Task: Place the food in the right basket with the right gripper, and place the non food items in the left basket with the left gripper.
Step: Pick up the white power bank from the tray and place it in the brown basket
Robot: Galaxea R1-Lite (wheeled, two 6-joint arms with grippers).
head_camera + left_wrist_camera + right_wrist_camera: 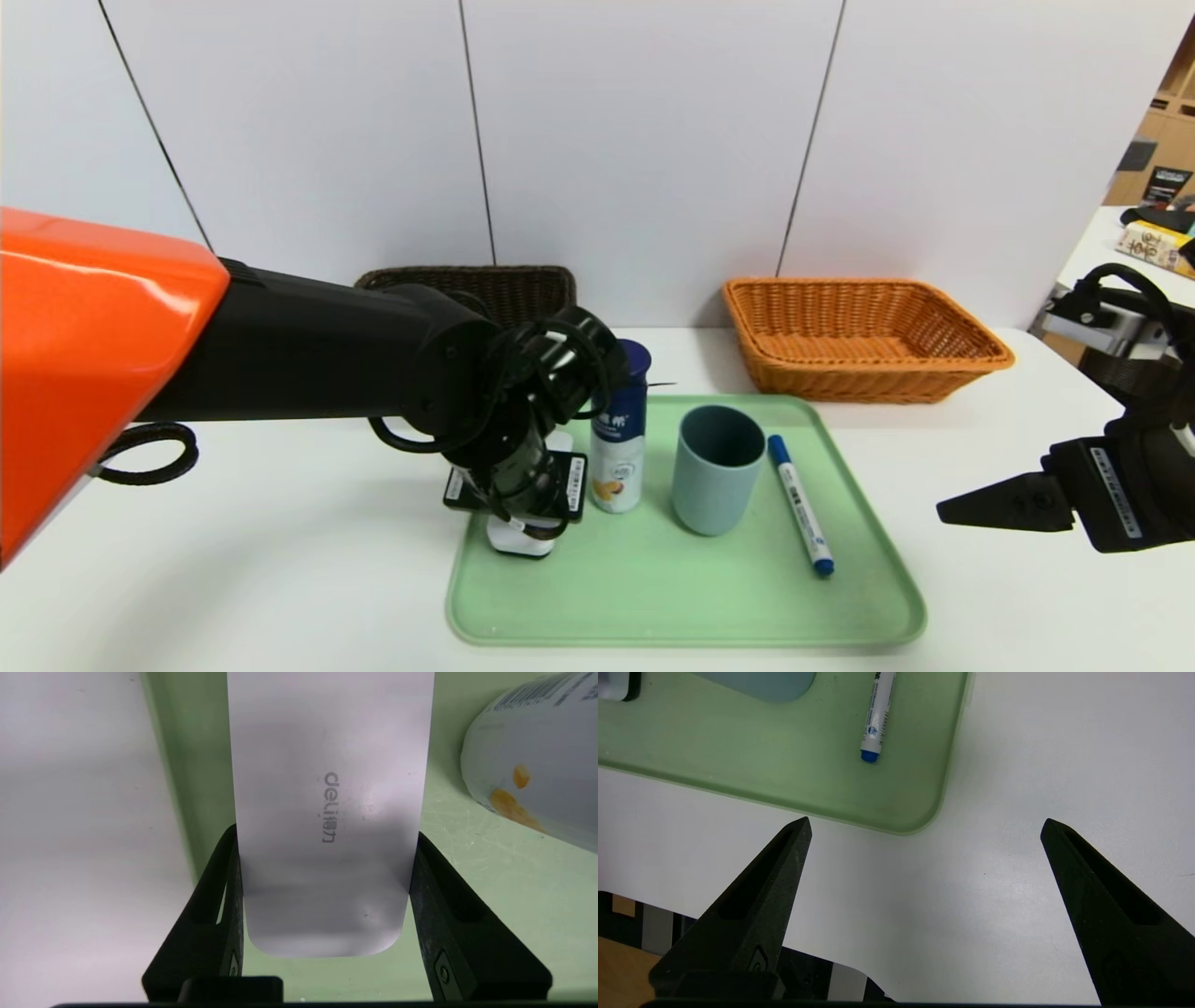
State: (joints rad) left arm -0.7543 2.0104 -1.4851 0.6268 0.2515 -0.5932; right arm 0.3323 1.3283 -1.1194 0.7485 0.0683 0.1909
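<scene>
On the left side of the green tray (653,597) lies a flat white block (327,742) marked "deli". My left gripper (324,833) points down at it, and its two black fingers press on the block's long sides. In the head view the wrist hides most of the white block (516,544). Beside it stands a white bottle (620,439) with a blue cap and an orange picture. A grey-blue cup (717,467) and a blue marker (800,504) are further right on the tray. My right gripper (924,826) hovers open over bare table, right of the tray.
A dark brown basket (504,285) sits at the back left against the wall, partly behind my left arm. An orange wicker basket (859,336) stands at the back right. The table's front edge shows in the right wrist view, close to the open fingers.
</scene>
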